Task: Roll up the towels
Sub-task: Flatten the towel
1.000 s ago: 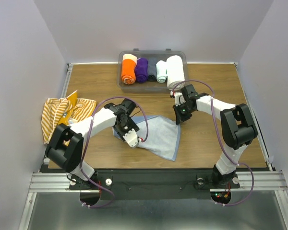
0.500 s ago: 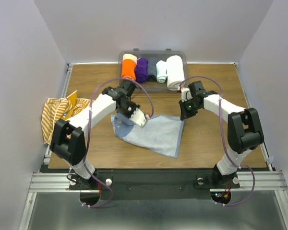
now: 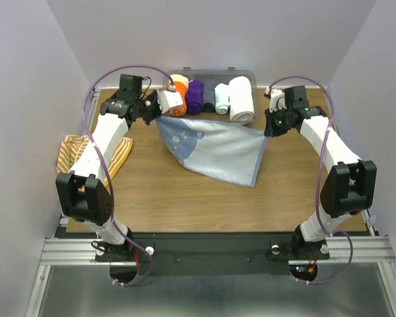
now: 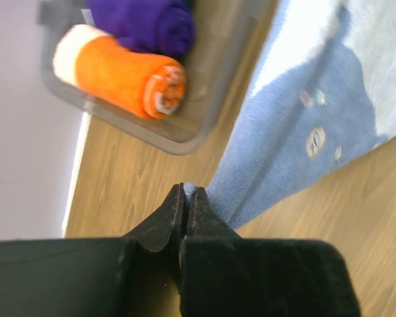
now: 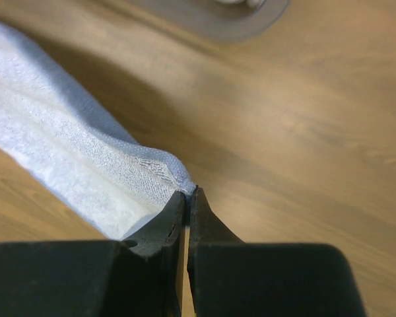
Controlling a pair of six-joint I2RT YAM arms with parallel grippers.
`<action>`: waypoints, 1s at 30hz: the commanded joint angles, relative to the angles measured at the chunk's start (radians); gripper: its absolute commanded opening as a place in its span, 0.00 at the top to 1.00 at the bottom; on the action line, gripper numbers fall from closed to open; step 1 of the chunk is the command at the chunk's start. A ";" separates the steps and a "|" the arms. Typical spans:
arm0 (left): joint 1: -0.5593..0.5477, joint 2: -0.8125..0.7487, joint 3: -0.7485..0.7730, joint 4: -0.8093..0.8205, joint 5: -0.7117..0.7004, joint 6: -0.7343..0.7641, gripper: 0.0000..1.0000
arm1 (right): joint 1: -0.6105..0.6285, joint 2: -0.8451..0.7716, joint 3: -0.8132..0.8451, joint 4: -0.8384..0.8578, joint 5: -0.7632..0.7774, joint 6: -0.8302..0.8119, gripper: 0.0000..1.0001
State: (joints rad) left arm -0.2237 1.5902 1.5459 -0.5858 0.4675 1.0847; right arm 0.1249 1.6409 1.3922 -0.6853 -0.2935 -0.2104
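Observation:
The pale blue towel (image 3: 214, 148) hangs spread between both grippers just in front of the bin, its lower part trailing on the wood. My left gripper (image 3: 160, 117) is shut on the towel's left top corner; the left wrist view shows that gripper (image 4: 187, 191) pinching a tip of the blue towel (image 4: 303, 119). My right gripper (image 3: 266, 130) is shut on the right top corner, and in the right wrist view that gripper (image 5: 187, 193) nips the towel's hem (image 5: 66, 152). The yellow-orange-and-white striped towel (image 3: 76, 158) lies crumpled at the left edge, partly under the left arm.
A clear bin (image 3: 245, 120) at the back holds an orange roll (image 4: 119, 69), a purple roll (image 3: 195, 97), a dark roll (image 3: 209, 97), a pale roll (image 3: 222, 99) and a thick white roll (image 3: 241, 99). Walls close in the table behind and on both sides.
The left gripper closed on the blue towel's corner. Both arms then swung toward the back, lifting the towel and pulling it out flat between them.

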 commanded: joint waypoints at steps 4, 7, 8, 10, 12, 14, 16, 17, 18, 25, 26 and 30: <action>0.102 -0.010 0.172 0.253 0.089 -0.377 1.00 | -0.051 -0.030 0.247 -0.020 0.054 -0.066 0.99; 0.116 -0.024 0.186 0.231 0.099 -0.393 1.00 | -0.053 -0.026 0.313 -0.057 0.047 -0.081 0.99; 0.121 -0.036 0.174 0.231 0.106 -0.381 1.00 | -0.053 -0.036 0.318 -0.065 0.044 -0.084 0.99; 0.122 -0.093 0.106 0.244 0.120 -0.376 1.00 | -0.051 -0.056 0.298 -0.077 0.034 -0.092 0.99; 0.122 -0.157 0.035 0.235 0.134 -0.367 1.00 | -0.053 -0.104 0.254 -0.092 0.025 -0.101 0.99; 0.122 -0.205 -0.019 0.233 0.132 -0.371 1.00 | -0.053 -0.142 0.220 -0.103 0.027 -0.103 0.99; 0.122 -0.284 -0.093 0.222 0.126 -0.390 1.00 | -0.051 -0.213 0.170 -0.125 0.033 -0.109 1.00; 0.122 -0.311 -0.116 0.216 0.125 -0.402 1.00 | -0.051 -0.242 0.156 -0.131 0.031 -0.110 0.99; 0.122 -0.359 -0.153 0.202 0.125 -0.425 1.00 | -0.051 -0.263 0.143 -0.146 0.036 -0.112 0.99; 0.122 -0.451 -0.230 0.124 0.074 -0.607 1.00 | -0.051 -0.336 0.062 -0.207 0.053 -0.145 0.99; 0.121 -0.437 -0.227 0.107 0.069 -0.621 1.00 | -0.051 -0.314 0.051 -0.204 0.054 -0.153 1.00; 0.121 -0.310 -0.216 0.034 0.017 -0.701 1.00 | -0.051 -0.178 0.065 -0.204 0.015 -0.162 0.99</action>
State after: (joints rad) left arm -0.1097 1.1790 1.3293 -0.4652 0.5499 0.4767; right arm 0.0795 1.3296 1.4647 -0.8673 -0.2726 -0.3374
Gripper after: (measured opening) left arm 0.049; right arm 0.040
